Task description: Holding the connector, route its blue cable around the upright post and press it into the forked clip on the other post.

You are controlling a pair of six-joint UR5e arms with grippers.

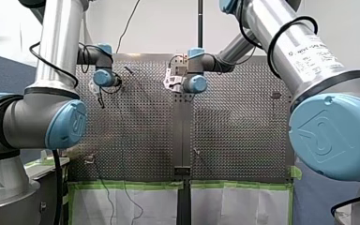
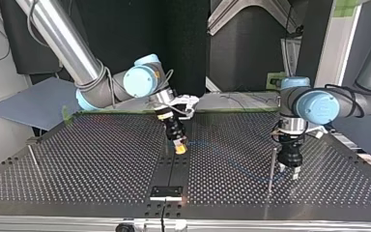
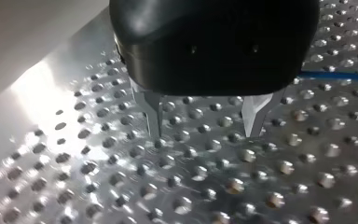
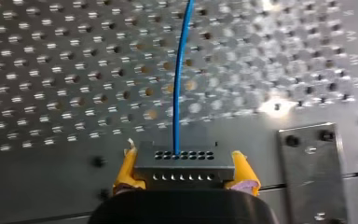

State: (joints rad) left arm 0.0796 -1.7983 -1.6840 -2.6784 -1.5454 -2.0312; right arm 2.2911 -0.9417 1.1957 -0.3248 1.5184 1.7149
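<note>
My right gripper (image 4: 185,154) is shut on the grey connector (image 4: 182,167), with a yellow pad on each side. The blue cable (image 4: 179,84) leaves the connector's face and runs ahead over the perforated table. In the top view my right gripper (image 2: 179,147) hangs low over the table's middle. There the cable (image 2: 200,143) curves faintly toward a thin upright post (image 2: 272,166). Just beside that post my left gripper (image 2: 288,172) points down. Its metal fingers (image 3: 154,116) stand open with nothing between them, tips just over the holes. The cable (image 3: 340,76) passes behind it.
A second thin post (image 2: 33,158) stands at the top view's left; whether it is forked I cannot tell. A black bracket (image 2: 166,192) with a dark wire sits at the table's front edge. A flat metal plate (image 4: 312,172) lies beside my right gripper.
</note>
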